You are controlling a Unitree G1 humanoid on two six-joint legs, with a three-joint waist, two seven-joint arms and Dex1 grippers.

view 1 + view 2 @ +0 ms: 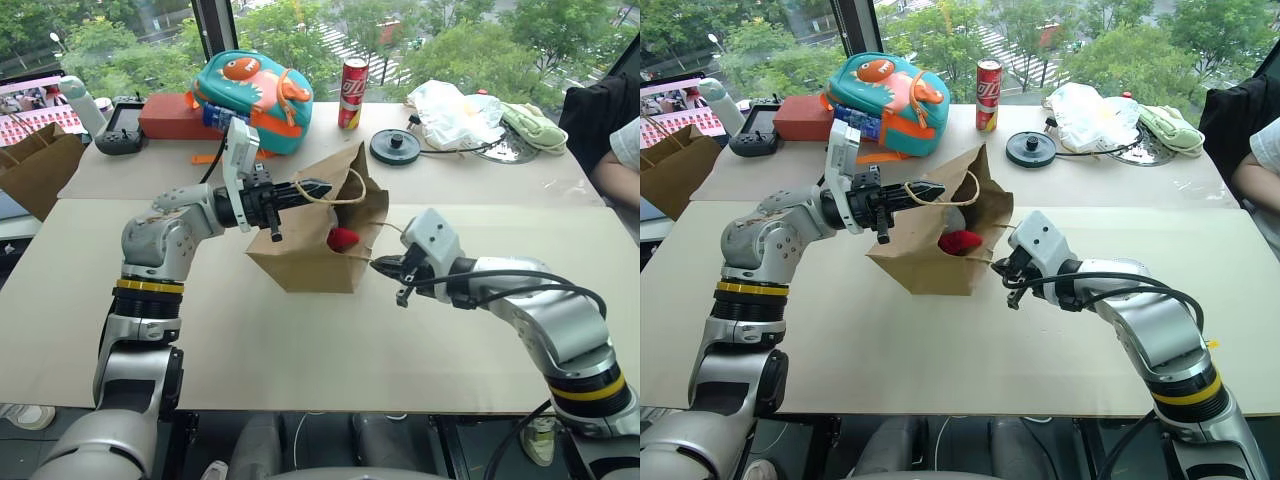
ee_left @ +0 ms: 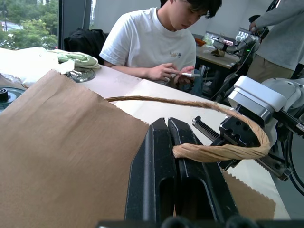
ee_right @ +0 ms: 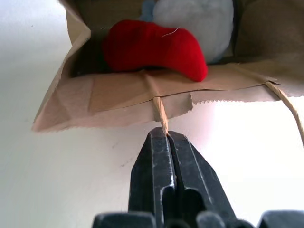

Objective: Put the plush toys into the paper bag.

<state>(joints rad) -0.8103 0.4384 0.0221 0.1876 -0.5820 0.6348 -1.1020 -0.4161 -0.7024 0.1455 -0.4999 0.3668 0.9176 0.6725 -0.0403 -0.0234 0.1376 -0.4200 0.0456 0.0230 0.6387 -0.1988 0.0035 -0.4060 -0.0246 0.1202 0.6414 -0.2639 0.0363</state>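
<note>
Paper bag (image 1: 318, 250) holds chili (image 3: 156, 47), grey ball (image 3: 194, 21); both end effectors clamp handles.

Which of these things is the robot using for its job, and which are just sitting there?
For the job:
paper bag
red chili toy
whitish ball toy
left gripper, shut on a bag handle
right gripper, shut on the other handle

Just lying about:
dinosaur backpack
red can
white plastic bag
</note>
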